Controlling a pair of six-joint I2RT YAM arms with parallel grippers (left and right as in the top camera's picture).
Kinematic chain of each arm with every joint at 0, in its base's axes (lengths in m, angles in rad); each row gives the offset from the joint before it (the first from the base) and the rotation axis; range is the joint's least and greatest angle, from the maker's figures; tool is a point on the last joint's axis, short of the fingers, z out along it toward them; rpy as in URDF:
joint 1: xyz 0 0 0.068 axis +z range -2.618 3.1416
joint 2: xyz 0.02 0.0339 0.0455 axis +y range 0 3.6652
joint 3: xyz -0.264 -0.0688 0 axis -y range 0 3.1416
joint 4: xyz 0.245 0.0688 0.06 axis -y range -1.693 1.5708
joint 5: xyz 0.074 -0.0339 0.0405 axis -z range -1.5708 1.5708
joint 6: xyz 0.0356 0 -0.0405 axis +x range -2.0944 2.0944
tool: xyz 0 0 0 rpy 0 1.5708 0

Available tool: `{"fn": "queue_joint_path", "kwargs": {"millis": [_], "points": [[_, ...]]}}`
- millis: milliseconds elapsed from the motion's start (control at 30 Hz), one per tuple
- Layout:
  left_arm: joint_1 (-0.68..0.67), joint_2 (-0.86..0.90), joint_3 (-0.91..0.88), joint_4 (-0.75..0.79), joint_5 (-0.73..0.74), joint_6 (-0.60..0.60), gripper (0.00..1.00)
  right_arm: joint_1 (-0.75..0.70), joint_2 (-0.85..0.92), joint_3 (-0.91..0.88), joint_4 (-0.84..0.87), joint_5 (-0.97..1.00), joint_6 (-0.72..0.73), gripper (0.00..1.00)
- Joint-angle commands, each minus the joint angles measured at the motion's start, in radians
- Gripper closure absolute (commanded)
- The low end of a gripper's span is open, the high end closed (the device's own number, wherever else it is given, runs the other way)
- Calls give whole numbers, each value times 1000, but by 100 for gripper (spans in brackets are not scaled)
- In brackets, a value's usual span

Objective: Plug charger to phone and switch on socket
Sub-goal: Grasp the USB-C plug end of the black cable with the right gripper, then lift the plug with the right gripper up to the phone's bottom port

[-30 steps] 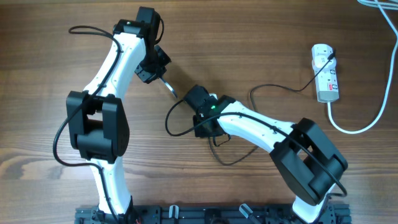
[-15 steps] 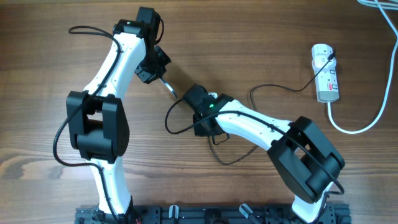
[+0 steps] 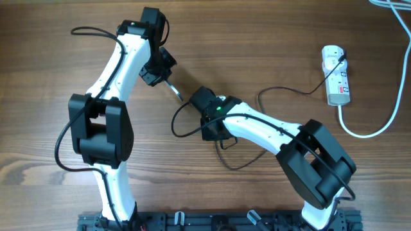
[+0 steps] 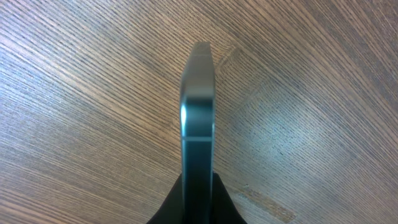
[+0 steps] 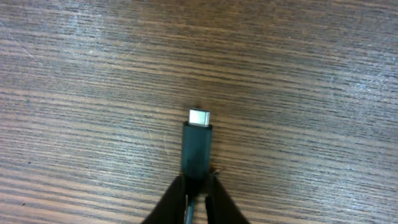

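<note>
My left gripper [image 4: 198, 208] is shut on the phone [image 4: 198, 124], which I see edge-on, standing on its side above the wood. In the overhead view the phone [image 3: 173, 88] is a thin sliver below the left gripper [image 3: 162, 70]. My right gripper [image 5: 198, 190] is shut on the charger's black connector [image 5: 198, 146], whose metal tip points away over the table. In the overhead view the right gripper [image 3: 200, 104] sits just right of the phone, with a small gap. The charger's black cable [image 3: 289, 89] runs to the white socket [image 3: 336, 77] at the far right.
The socket's thick white cord [image 3: 379, 128] curves along the right edge of the wooden table [image 3: 270, 38]. Slack black cable [image 3: 237, 165] loops under the right arm. The arm bases stand at the front edge.
The right arm has shifted very slightly to the left. The left arm and the phone have not moved.
</note>
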Motion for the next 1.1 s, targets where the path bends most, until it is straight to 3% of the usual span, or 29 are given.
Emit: {"fn": "queue_joint_path", "kwargs": {"millis": [0, 67, 167, 367, 467, 567, 733, 900, 1067], "points": [[1, -2, 0, -1, -6, 12, 96, -3, 61, -28, 3, -25, 2, 94], [1, -2, 0, 1, 14, 20, 96, -3, 61, -23, -7, -40, 4, 96], [2, -2, 0, 56, 184, 136, 96, -3, 49, -4, -26, -76, 3, 95], [9, -7, 0, 270, 723, 306, 96, -43, -101, 116, -216, -194, -79, 95], [9, -15, 0, 383, 999, 390, 96, -71, -214, 138, -244, -356, -191, 96], [9, -27, 0, 475, 1174, 402, 96, -100, -324, 137, -242, -525, -245, 96], [9, -57, 0, 542, 1328, 455, 96, -136, -484, 138, -240, -496, -229, 93], [3, -76, 0, 536, 1353, 461, 96, -154, -523, 138, -233, -326, -128, 95], [-26, -77, 0, 517, 1355, 497, 96, -164, -514, 138, -185, -216, -119, 96]]}}
